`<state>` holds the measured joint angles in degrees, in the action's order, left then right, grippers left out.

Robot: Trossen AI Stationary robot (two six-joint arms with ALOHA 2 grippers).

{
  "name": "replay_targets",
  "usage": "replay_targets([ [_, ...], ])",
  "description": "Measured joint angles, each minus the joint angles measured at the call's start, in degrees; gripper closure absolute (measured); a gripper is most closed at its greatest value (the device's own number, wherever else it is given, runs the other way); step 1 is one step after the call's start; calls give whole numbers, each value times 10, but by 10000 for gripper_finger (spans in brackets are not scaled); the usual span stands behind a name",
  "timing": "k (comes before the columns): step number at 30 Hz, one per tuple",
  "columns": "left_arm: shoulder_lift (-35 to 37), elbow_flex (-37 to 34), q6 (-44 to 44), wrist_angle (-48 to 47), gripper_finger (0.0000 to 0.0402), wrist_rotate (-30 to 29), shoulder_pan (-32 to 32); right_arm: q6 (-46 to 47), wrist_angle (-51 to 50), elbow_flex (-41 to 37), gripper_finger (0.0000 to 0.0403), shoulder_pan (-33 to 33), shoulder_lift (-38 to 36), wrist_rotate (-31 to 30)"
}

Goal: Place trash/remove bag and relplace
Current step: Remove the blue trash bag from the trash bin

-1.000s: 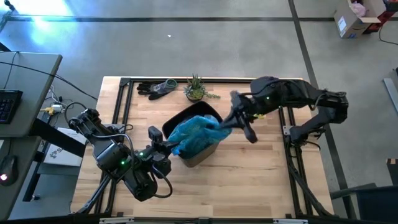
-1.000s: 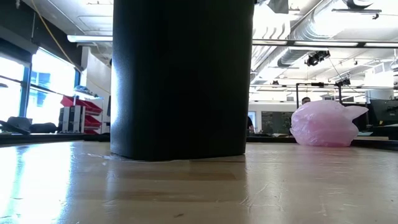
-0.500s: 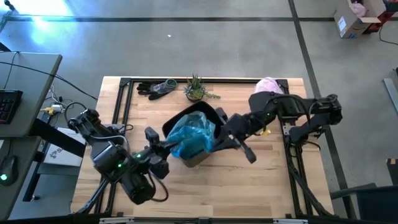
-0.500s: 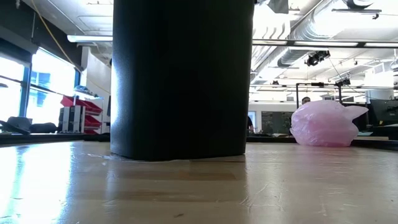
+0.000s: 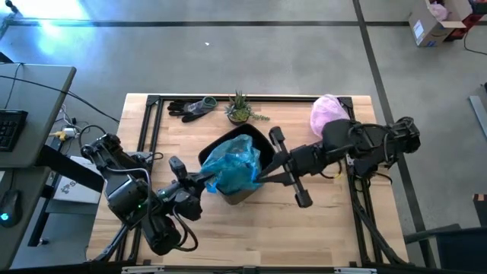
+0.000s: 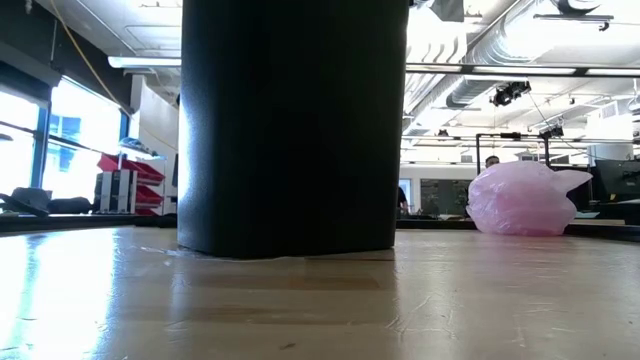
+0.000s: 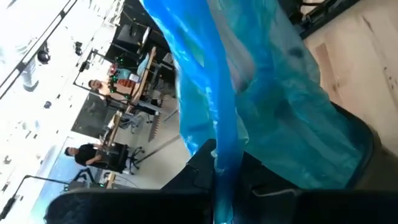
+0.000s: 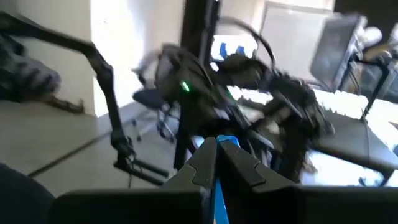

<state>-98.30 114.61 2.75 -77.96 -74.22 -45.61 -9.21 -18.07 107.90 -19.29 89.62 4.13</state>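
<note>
Evenly lit from overhead; glare on floor (image 5: 68, 27) at top left. Right wrist view motion-blurred. Bright windows (image 6: 60, 140) behind silhouetted bin (image 6: 290, 125).

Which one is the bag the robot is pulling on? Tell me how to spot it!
Find the wooden table, then the black bin in its middle. The bag is the crinkly blue-green plastic bunched over that bin, with the left claw and right claw pinching its opposite sides. The pink bag sits apart at the far right corner.
</note>
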Motion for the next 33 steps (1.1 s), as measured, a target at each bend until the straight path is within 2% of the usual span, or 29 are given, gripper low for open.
replay_targets([
  [3,0,0,0,17,394,2,-5,5,-30,0,403,0,1,-24],
  [8,0,0,-11,52,364,7,-14,6,-35,0,403,0,1,-27],
  [18,0,0,-34,115,286,73,-14,6,-40,0,403,0,1,-27],
  [21,0,0,-27,115,274,112,-14,6,-40,0,403,0,1,-27],
  [26,0,0,0,103,267,210,-15,8,-54,0,403,0,1,-31],
  [33,0,0,84,16,266,235,-15,8,-57,0,403,0,1,-32],
])
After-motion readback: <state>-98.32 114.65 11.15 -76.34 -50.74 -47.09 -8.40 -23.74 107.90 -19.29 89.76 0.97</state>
